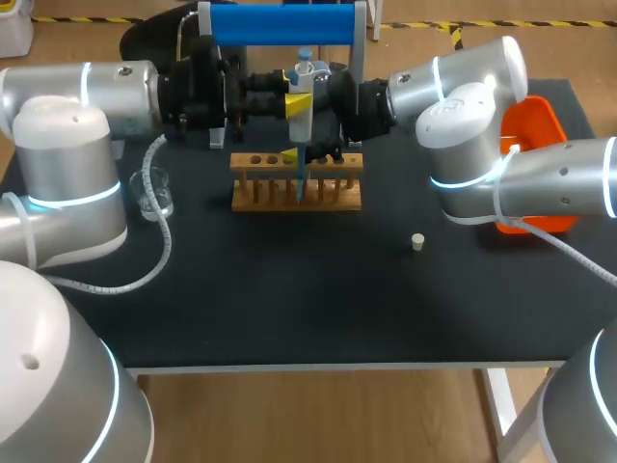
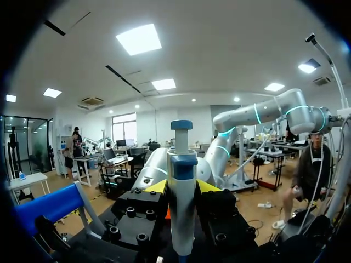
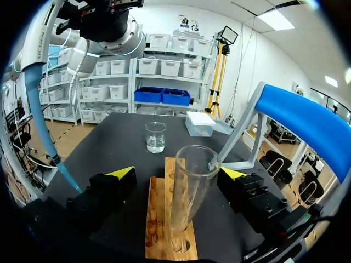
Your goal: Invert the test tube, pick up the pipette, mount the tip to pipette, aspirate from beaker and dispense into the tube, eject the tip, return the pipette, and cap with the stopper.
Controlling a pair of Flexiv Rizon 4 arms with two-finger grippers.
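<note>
The left arm and right arm meet over the far edge of the table, in front of a blue-barred stand. An orange tray at the right edge is partly hidden by the right arm. The wooden rack stands near the middle of the far edge.

The left gripper clamps the upright pipette, and its blue tip hangs in front of the rack. The right gripper is spread wide around the test tube, which stands in the rack with a gap on one side.

The beaker is near the left edge. The stopper lies right of the middle.
</note>
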